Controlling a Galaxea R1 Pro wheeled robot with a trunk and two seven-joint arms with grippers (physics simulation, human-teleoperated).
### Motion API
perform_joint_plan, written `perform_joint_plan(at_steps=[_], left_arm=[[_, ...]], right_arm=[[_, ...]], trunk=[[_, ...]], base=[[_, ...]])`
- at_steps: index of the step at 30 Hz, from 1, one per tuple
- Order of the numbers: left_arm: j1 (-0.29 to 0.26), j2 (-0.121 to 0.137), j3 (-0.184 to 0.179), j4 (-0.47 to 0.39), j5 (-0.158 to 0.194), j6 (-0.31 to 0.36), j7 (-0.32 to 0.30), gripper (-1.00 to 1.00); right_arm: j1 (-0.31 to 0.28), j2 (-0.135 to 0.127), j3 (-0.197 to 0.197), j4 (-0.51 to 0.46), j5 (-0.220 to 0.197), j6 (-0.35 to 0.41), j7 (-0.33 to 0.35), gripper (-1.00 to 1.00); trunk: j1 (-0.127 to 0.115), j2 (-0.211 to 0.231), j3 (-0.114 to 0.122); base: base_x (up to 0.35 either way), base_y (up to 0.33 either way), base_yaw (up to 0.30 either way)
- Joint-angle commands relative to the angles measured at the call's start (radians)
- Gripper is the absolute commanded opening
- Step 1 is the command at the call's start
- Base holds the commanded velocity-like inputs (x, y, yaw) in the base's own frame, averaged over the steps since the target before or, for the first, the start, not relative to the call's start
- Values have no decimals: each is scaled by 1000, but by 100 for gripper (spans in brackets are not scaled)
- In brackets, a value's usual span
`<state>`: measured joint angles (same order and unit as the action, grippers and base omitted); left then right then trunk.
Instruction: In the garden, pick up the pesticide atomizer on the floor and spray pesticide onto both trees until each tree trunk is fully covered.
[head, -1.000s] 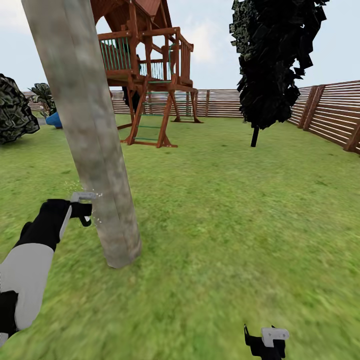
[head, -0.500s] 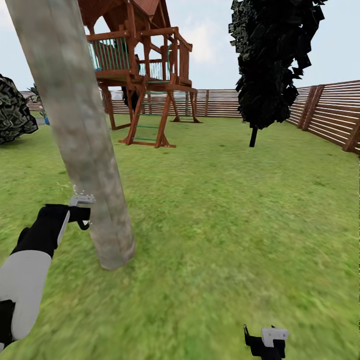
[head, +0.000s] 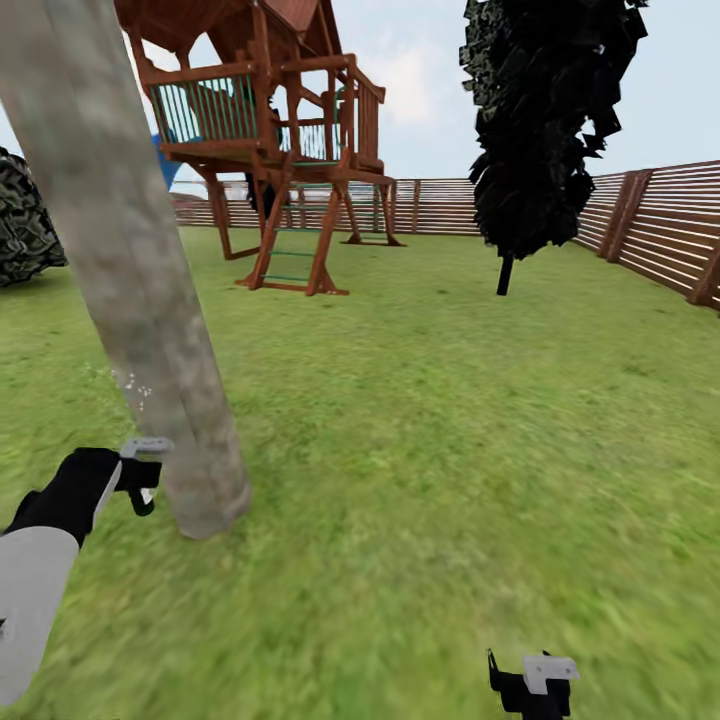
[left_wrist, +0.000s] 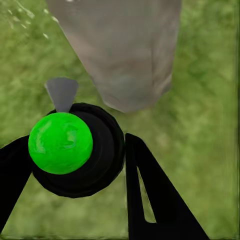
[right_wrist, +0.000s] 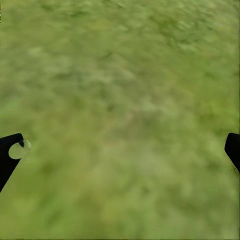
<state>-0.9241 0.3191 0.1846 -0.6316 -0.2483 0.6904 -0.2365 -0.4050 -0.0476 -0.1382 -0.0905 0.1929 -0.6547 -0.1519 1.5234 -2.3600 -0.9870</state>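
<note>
Two views of the trunk, earlier against now: in the head view the near trunk has slid left against an almost still background, so the camera has shifted slightly; the left gripper (head: 140, 478) sits lower against the tree trunk (head: 130, 270) than it did a second ago, down near its foot.
Spray specks: a few pale dots hang beside the trunk above the left fingers, about as high up the bark as before.
Right gripper: the right gripper (head: 530, 685) is unchanged at the lower edge of the head view, over the lawn (head: 450, 430).
Trunk, look: thick, bare, pale grey-brown with faint mottling, leaning, far wider than the fingers.
Atomizer, look: the pesticide atomizer (left_wrist: 75, 147) has a black round body, a bright green cap and a grey nozzle.
Left fingers: closed around the atomizer's black body, one dark finger on each side of it.
Atomizer to trunk: its nozzle points past the fingertips at the foot of the trunk, which stands just beyond them, close but not touching.
Right fingers: spread wide in the right wrist view, with blurred grass between them.
Background: wooden play tower (head: 265, 140), dark narrow tree (head: 545, 120), slat fence (head: 660, 225).
</note>
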Motion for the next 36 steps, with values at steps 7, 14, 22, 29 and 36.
perform_joint_plan(at_steps=[7, 14, 22, 29, 36], left_arm=[[22, 3, 4, 29, -4, -60, 16, -100], [89, -120, 2, 29, 9, -188, 14, -100], [109, -112, 6, 28, 9, -229, 76, -100], [178, -205, 69, 24, 126, -317, 263, -100], [198, -208, 65, 29, 127, -371, 270, -100]], right_arm=[[0, 0, 0, 0, 0, 0, 0, 100], [0, 0, 0, 0, 0, 1, 0, 100], [0, 0, 0, 0, 0, 1, 0, 100], [0, 0, -1, 0, 0, 1, 0, 100], [0, 0, -1, 0, -1, 0, 0, 100]], trunk=[[0, 0, 0], [0, 0, 0], [0, 0, 0], [0, 0, 0], [0, 0, 0]], base=[[210, -214, 270], [68, -40, 164], [0, 0, 1], [3, 0, 0], [301, 0, 6]])
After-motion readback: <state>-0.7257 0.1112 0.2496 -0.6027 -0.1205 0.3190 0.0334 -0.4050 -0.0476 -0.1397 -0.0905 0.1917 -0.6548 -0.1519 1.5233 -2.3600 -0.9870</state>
